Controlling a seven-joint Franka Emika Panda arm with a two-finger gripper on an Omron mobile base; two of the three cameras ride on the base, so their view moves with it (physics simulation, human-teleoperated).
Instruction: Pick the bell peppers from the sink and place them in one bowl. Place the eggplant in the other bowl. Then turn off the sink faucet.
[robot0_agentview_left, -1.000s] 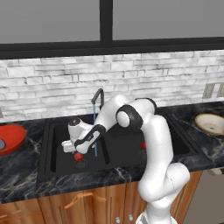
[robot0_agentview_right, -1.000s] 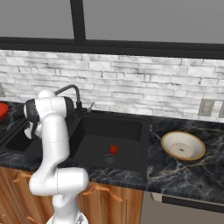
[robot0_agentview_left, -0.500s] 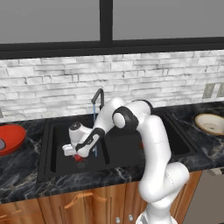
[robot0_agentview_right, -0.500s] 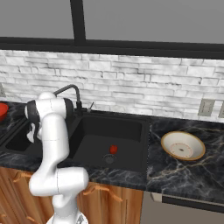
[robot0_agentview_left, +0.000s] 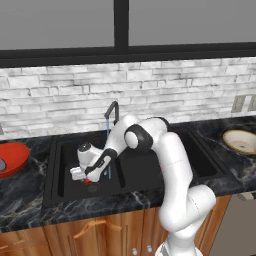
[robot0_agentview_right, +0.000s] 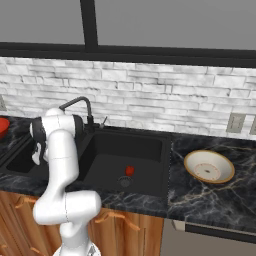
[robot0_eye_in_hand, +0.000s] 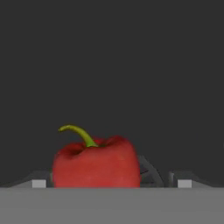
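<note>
One red bell pepper (robot0_eye_in_hand: 96, 165) with a green stem lies on the floor of the black sink's (robot0_agentview_left: 55, 192) left basin. My gripper (robot0_eye_in_hand: 111, 183) is open and low in that basin, one finger on each side of the pepper, not closed on it. In the left base view the gripper (robot0_agentview_left: 81, 175) hangs right over this pepper (robot0_agentview_left: 90, 181). A second bell pepper (robot0_agentview_right: 129, 170) rests by the drain of the right basin. The tan bowl (robot0_agentview_right: 209, 166) stands on the counter to the right. The red bowl (robot0_agentview_left: 11, 159) stands to the left, with a pale grey lump at the frame's edge, seemingly the eggplant (robot0_agentview_left: 1, 165). The black sink faucet (robot0_agentview_left: 112, 111) runs a thin blue stream.
A grey lever (robot0_agentview_right: 103, 121) stands beside the faucet base. The sink divider (robot0_agentview_left: 117, 170) lies just right of my hand, and my arm (robot0_agentview_left: 150, 137) arches over it. A white brick wall (robot0_agentview_left: 175, 95) backs the dark marble counter (robot0_agentview_right: 220, 200).
My gripper has sunk a little lower and leftward in the left basin, down around the pepper. Its jaws have stayed open. The other pepper and both bowls have not moved.
</note>
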